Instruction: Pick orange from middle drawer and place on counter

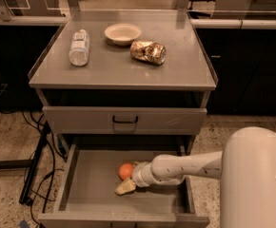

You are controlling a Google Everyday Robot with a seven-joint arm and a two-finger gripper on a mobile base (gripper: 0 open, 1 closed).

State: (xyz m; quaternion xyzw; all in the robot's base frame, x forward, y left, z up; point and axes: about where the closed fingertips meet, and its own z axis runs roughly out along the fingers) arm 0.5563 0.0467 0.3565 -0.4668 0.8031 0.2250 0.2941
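The orange (pixel 125 170) lies on the floor of the open middle drawer (pixel 88 186), near its centre. My gripper (pixel 127 180) reaches into the drawer from the right on a white arm and sits right against the orange, at its right and front side. Whether it has hold of the orange does not show. The counter (pixel 121 70) is the grey top of the cabinet, above the drawers.
On the counter lie a plastic bottle (pixel 79 47) at the left, a white bowl (pixel 123 33) at the back and a shiny foil snack bag (pixel 148 52) at the right. A closed drawer front with a black handle (pixel 124 120) overhangs the open drawer. Cables (pixel 40 170) trail on the floor at the left.
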